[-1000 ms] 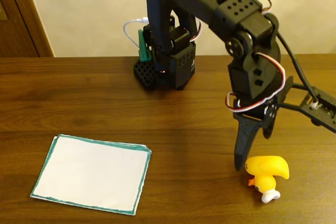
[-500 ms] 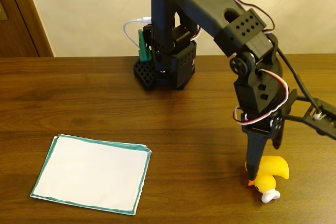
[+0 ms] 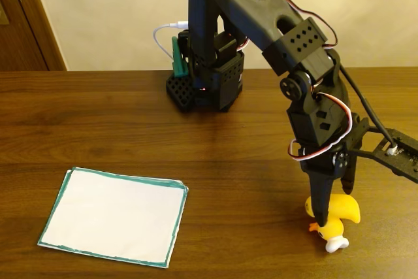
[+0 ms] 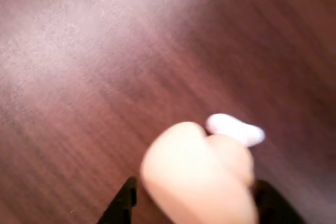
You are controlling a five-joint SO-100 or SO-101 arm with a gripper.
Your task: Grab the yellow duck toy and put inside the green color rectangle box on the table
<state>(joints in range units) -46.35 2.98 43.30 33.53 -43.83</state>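
Observation:
The yellow duck toy (image 3: 344,210) lies on its side at the front right of the table (image 3: 98,122), orange beak and white part toward the front edge. My gripper (image 3: 334,208) has come down over it and stands open, one finger in front of the duck and one behind. In the wrist view the blurred duck (image 4: 199,177) sits between my two dark fingers (image 4: 123,205), its white part (image 4: 236,129) sticking out beyond. The green-bordered white sheet (image 3: 114,217) lies flat at the front left, well apart from the duck.
The arm's black base (image 3: 206,83) stands at the back middle of the table with a white cable and a green part beside it. A black bracket with a wire (image 3: 398,151) juts in at the right edge. Bare wood lies between the sheet and the duck.
The gripper has dropped lower and shifted right, from beside the duck's left to straddling it. Duck and sheet have not moved.

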